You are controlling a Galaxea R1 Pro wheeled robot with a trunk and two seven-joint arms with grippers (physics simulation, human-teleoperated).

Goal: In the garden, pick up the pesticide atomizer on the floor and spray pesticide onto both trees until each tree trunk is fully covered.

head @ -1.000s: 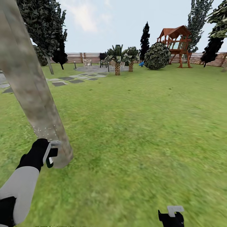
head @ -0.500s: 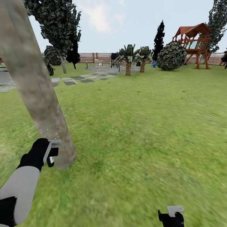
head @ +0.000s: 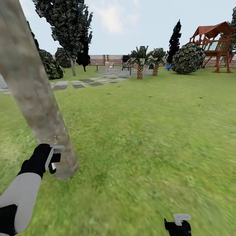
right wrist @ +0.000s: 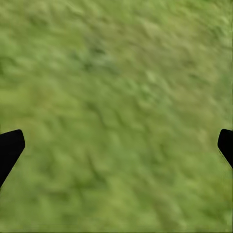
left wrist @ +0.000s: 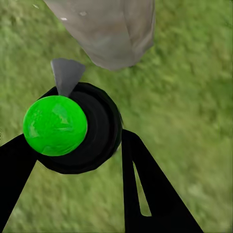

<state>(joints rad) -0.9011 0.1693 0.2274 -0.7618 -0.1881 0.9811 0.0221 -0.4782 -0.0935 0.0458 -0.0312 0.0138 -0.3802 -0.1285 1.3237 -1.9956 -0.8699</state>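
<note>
Left gripper (head: 52,160) is clamped on the pesticide atomizer (left wrist: 73,128), a dark round bottle with a bright green cap seen end-on in the left wrist view, its grey nozzle pointing at the foot of the tree trunk (head: 32,91). From the head view that gripper sits just beside the trunk's base, near where the trunk meets the lawn (head: 147,137), and a thin scatter of white pesticide (head: 54,136) specks shows on the bark just above it. What the bottle holds inside cannot be seen. Right gripper (head: 178,224) hangs low over bare grass near the lower edge of the head view, its fingers (right wrist: 8,148) spread wide apart. Far across the lawn stands a wooden fence (head: 108,59).
</note>
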